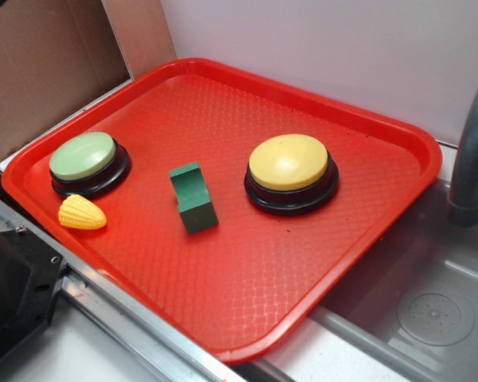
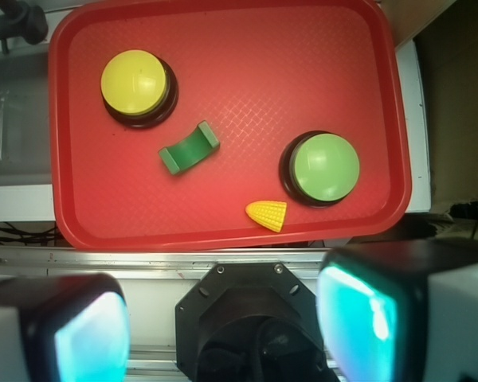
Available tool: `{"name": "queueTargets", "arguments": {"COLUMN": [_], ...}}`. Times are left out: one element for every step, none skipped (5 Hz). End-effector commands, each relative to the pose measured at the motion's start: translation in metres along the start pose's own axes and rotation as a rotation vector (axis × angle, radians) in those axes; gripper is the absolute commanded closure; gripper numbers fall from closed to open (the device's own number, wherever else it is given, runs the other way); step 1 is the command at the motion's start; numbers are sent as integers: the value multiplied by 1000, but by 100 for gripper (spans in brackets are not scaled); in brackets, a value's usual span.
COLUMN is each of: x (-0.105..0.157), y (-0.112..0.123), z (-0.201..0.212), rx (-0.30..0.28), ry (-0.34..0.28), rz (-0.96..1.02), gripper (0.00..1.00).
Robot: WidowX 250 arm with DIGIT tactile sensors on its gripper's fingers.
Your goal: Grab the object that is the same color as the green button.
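**Claw high over tray edge, nothing held**

My claw (image 2: 223, 322) hangs spread wide above the near rail, both pads (image 2: 357, 322) clear of everything. Dark green block (image 1: 193, 197) lies mid-tray on the red tray (image 1: 247, 302), between the two buttons, touching neither. Green button (image 1: 89, 161) sits near the tray's left corner, toy corn (image 1: 82, 213) just beside it toward the near edge. Yellow button (image 1: 291, 170) is on the block's other side. Sink (image 1: 430, 310) borders the tray.
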State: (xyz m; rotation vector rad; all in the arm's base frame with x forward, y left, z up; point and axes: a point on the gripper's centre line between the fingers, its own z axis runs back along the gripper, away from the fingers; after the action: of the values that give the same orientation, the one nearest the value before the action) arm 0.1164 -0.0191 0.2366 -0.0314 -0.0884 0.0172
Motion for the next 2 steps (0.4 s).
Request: {"name": "queueTargets", "arguments": {"x": [0, 3], "y": [0, 1], "z": [0, -4], "rx": [0, -8], "ry": [0, 5], "rz": [0, 75], "gripper": [0, 0]}}
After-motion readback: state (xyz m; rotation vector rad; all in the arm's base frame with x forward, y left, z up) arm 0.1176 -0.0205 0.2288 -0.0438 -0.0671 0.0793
